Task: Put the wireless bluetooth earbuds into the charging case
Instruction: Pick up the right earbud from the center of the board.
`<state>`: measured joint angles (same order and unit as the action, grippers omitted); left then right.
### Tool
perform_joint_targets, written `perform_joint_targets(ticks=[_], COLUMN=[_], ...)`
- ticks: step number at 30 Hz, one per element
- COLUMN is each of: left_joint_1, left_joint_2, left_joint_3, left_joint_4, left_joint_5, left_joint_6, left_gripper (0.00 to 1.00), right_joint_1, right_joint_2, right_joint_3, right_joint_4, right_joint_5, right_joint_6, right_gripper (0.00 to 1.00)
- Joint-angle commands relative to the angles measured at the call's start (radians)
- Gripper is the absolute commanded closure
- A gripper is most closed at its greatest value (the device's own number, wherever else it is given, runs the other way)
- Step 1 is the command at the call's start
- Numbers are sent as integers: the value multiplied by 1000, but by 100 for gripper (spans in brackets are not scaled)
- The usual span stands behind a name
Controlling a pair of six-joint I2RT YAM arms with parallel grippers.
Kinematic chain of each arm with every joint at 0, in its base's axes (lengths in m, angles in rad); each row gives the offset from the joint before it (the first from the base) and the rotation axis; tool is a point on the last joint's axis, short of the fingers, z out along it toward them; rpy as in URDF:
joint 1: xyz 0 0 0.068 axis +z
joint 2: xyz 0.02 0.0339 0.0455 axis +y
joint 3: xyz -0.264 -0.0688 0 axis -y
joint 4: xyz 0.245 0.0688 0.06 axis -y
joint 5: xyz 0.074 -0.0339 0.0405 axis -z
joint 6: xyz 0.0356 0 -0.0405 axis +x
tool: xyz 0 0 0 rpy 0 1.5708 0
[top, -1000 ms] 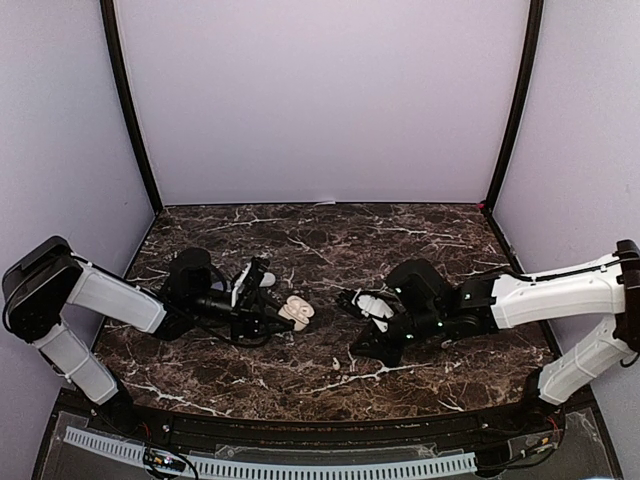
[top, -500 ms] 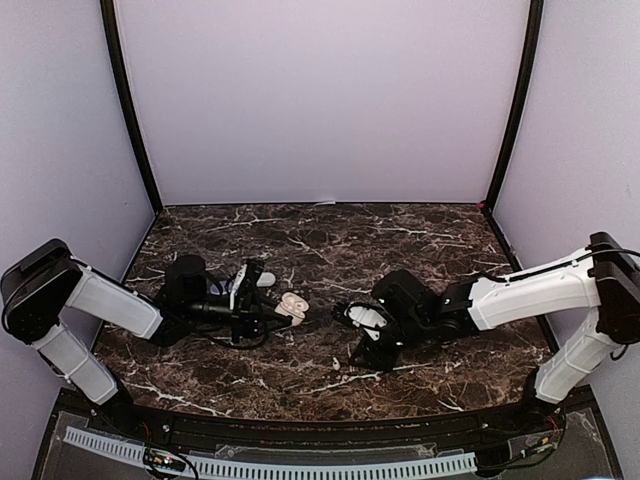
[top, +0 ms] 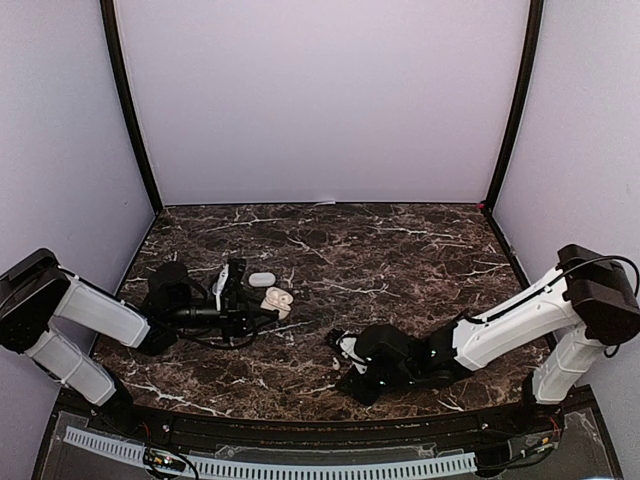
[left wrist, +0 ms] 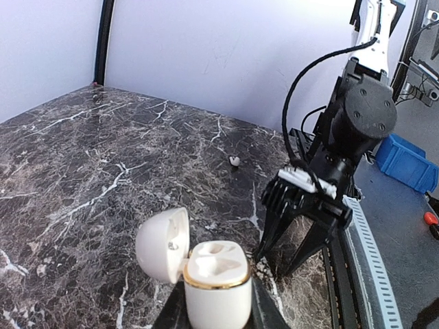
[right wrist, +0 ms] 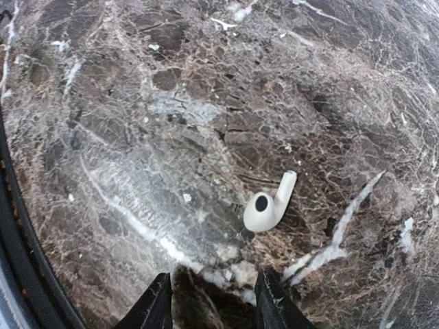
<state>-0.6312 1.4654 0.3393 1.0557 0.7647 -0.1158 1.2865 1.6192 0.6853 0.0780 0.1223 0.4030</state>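
Earbud (right wrist: 264,205), likely light and slippery, lies at one o'clock of the spread right gripper (right wrist: 212,303); best pinched across its bulb. Left gripper (left wrist: 218,312) pinches the open case (left wrist: 216,274).

I'm looking at a dark brown marble tabletop (top: 400,250) veined in white, with a black rim along its near edge. A white stemmed earbud (right wrist: 267,205) lies flat on the stone near that rim. In the left wrist view a tiny white bud (left wrist: 234,161) sits on bare marble; I can't tell whether it's the same one. A small white rounded piece (top: 261,280) lies on the left half.
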Motion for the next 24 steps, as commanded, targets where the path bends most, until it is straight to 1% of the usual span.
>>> perform_joint_targets(ticks=[1, 6, 13, 17, 19, 21, 24], left_joint_1=[8, 16, 21, 24, 24, 25, 25], left_joint_2=[-47, -66, -83, -82, -78, -75, -71], left_joint_3=[-20, -38, -43, -42, -38, -35, -33], left_joint_4=[49, 56, 49, 49, 48, 49, 50], left_joint_5=[5, 10, 8, 10, 14, 19, 25], left_joint_6=[17, 29, 26, 25, 23, 23, 25], left_gripper=[85, 85, 85, 85, 85, 85, 85], right_joint_1=[48, 50, 48, 41, 33, 27, 20], right_joint_2=[99, 145, 182, 183, 181, 175, 158], right_joint_3=[42, 70, 97, 99, 99, 97, 82], right_joint_4=[62, 18, -20, -11, -6, -7, 9], right_joint_5=[184, 277, 328, 323, 315, 312, 296], right_joint_6=[94, 143, 132, 126, 121, 119, 112], right_gripper=[60, 60, 63, 64, 67, 73, 80])
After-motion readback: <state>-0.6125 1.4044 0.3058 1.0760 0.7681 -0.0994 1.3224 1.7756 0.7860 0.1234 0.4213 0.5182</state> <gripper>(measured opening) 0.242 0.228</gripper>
